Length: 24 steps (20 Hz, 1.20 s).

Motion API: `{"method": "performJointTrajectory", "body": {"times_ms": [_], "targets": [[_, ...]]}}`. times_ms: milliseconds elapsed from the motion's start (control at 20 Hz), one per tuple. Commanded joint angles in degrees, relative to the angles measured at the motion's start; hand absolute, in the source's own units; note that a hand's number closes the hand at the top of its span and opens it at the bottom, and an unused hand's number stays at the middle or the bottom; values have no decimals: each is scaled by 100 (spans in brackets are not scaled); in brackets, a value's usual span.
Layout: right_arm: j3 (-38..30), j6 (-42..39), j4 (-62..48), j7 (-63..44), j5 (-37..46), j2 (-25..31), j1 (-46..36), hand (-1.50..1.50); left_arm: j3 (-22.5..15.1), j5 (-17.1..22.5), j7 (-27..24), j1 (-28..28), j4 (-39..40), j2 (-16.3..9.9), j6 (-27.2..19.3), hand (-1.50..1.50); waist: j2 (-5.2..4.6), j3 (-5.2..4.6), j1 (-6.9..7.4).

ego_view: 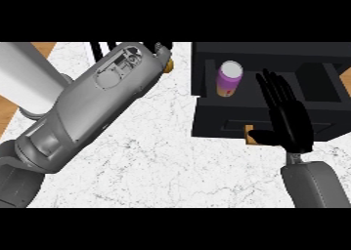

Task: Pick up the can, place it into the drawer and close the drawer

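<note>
The can (230, 78), purple with a white top, sits inside the open black drawer (322, 88), near its left wall. My right hand (288, 114) is open with straight fingers pointing away from me. It lies over the drawer's front panel (217, 128) and inner space, just right of the can and apart from it. Its thumb sits by a tan handle piece (249, 135) on the panel. My left forearm (91, 102) rises diagonally across the counter's left half. Only a sliver of the left hand (104, 47) shows at the picture's top edge.
The black cabinet body (279, 49) frames the drawer at the upper right. A white cylinder (23, 73) stands at the far left. White marble counter (170, 166) stretches in front of the drawer. Wooden floor (1, 110) shows beyond the counter's left edge.
</note>
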<state>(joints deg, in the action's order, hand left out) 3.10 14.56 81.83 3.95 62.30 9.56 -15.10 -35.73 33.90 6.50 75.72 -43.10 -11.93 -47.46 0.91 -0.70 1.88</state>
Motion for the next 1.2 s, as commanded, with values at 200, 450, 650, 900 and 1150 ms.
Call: {"method": "performJointTrajectory", "body": {"times_ms": [200,450,650,900,1150], "targets": [[-447,902,-1960,313,215,-24,-691,-150,-38,-177,392,-512,-899,-667,186,-150,-101,78,110],[-703,1315,-2832,373,369,48,-1257,-150,-30,-173,781,-599,-1387,-1036,286,-150,-125,84,259],[-820,1785,-3406,176,581,-153,-1954,-150,48,-206,639,-1178,-1725,-1231,356,-150,-140,77,191],[-1023,2447,-4631,173,762,-244,-2809,-150,-15,-441,820,-1276,-1932,-1247,147,-150,-194,82,199],[-1353,2513,-5291,168,631,102,-3511,-150,-40,-497,1067,-1641,-2500,-1591,240,-150,-178,82,281]]}}
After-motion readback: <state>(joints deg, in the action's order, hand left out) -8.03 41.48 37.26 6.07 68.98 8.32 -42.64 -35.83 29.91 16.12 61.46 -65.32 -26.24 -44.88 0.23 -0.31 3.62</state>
